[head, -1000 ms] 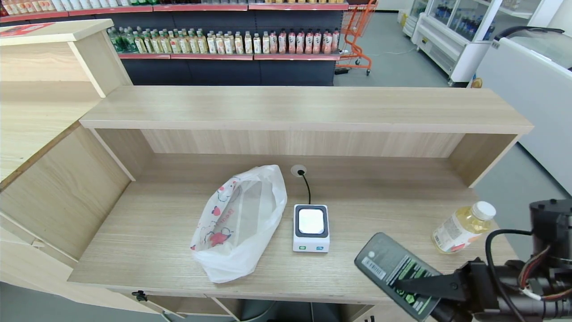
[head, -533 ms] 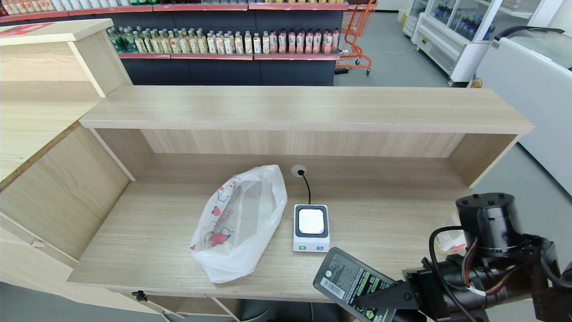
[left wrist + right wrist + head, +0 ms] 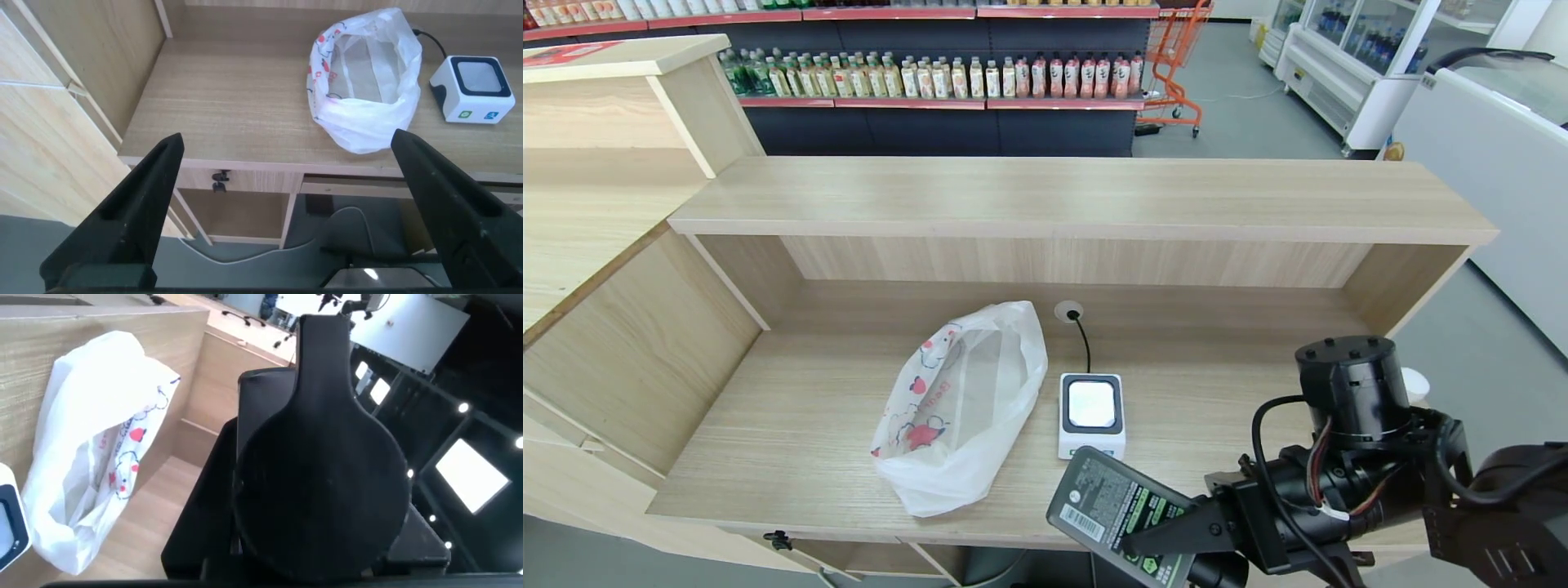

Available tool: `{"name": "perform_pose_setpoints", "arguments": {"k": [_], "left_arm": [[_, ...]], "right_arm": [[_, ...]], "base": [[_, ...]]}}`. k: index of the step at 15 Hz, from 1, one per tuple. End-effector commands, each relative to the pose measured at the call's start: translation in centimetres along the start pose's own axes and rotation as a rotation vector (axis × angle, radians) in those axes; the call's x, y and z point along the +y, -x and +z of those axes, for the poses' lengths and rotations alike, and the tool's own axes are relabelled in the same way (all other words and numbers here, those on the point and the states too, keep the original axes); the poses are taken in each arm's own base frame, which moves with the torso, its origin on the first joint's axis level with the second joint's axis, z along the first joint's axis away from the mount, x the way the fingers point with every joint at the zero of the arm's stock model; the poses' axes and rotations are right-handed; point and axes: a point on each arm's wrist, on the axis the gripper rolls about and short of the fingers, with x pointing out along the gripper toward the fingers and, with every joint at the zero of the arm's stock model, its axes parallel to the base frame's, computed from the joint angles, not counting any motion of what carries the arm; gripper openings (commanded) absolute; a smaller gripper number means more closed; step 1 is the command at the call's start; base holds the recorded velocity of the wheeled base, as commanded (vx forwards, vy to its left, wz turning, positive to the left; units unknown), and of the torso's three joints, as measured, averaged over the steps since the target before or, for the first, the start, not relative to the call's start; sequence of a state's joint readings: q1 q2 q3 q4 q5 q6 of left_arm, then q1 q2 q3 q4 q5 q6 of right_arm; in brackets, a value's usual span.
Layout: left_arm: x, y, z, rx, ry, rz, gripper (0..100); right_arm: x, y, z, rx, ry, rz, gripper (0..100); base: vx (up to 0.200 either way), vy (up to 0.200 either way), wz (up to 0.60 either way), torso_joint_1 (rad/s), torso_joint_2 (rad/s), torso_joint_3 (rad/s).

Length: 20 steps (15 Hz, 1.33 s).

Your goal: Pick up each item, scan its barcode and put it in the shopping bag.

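1. Right gripper (image 3: 1164,535): clamped on a flat dark grey packet with green print and a white barcode label (image 3: 1104,505). One black finger lies across the packet's right end.
2. Packet position: held over the near edge of the light wood counter (image 3: 792,425), just near of the scanner. The labelled face is turned up and the barcode sits at the left end. In the head view its far corner overlaps the scanner's near side; I cannot tell whether they touch.
3. White square barcode scanner with a dark window (image 3: 1091,415) stands mid-counter. A black cable (image 3: 1085,343) runs from its far side to a round hole in the counter.
4. White plastic shopping bag with red cartoon prints (image 3: 960,404) lies just left of the scanner with its mouth open.
5. Left gripper (image 3: 288,140): two black fingers spread wide apart, nothing between them, hanging off the counter's near-left edge, well apart from the bag.
6. A white round cap (image 3: 1416,384) shows at the far right of the counter behind the right arm; the rest of that item is hidden.
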<state>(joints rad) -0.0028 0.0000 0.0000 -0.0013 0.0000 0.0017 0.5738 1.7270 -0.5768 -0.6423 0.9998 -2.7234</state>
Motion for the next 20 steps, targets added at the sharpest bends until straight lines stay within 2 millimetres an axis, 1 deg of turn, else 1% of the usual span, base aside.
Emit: {"name": "perform_pose_setpoints", "arguments": {"k": [1,3,7,13,15,16,17,18,19,20], "left_arm": [[0.0,0.0,0.0,0.000,0.000,0.000,100],[0.0,0.0,0.0,0.001,0.000,0.001,100],[0.0,0.0,0.0,0.000,0.000,0.001,100],[0.0,0.0,0.0,0.001,0.000,0.000,100],[0.0,0.0,0.0,0.001,0.000,0.000,100],[0.0,0.0,0.0,0.001,0.000,0.000,100],[0.0,0.0,0.0,0.001,0.000,0.001,100],[0.0,0.0,0.0,0.001,0.000,0.000,100],[0.0,0.0,0.0,0.001,0.000,0.000,100],[0.0,0.0,0.0,0.001,0.000,0.000,100]], "right_arm": [[0.4,-0.3,0.0,-0.007,-0.009,0.001,0],[0.6,-0.5,-0.3,0.003,0.008,-0.003,0],[0.7,-0.5,-0.3,0.004,0.007,-0.004,0],[0.4,-0.4,-0.3,0.007,0.011,-0.006,0],[0.0,-0.2,-0.5,0.016,-0.020,-0.009,0],[-1.9,1.5,-1.6,0.084,-0.182,-0.027,0],[-3.2,3.0,-2.2,0.146,-0.272,-0.036,0],[-6.3,6.0,-2.7,0.303,-0.457,-0.052,0],[-8.2,8.7,-1.6,0.483,-0.679,-0.054,0],[-8.9,10.3,-0.5,0.560,-0.954,-0.119,0]], "base": [[0.000,0.000,0.00,0.000,0.00,0.000],[0.000,0.000,0.00,0.000,0.00,0.000],[0.000,0.000,0.00,0.000,0.00,0.000],[0.000,0.000,0.00,0.000,0.00,0.000],[0.000,0.000,0.00,0.000,0.00,0.000],[0.000,0.000,0.00,0.000,0.00,0.000],[0.000,0.000,0.00,0.000,0.00,0.000],[0.000,0.000,0.00,0.000,0.00,0.000],[0.000,0.000,0.00,0.000,0.00,0.000],[0.000,0.000,0.00,0.000,0.00,0.000]]}}
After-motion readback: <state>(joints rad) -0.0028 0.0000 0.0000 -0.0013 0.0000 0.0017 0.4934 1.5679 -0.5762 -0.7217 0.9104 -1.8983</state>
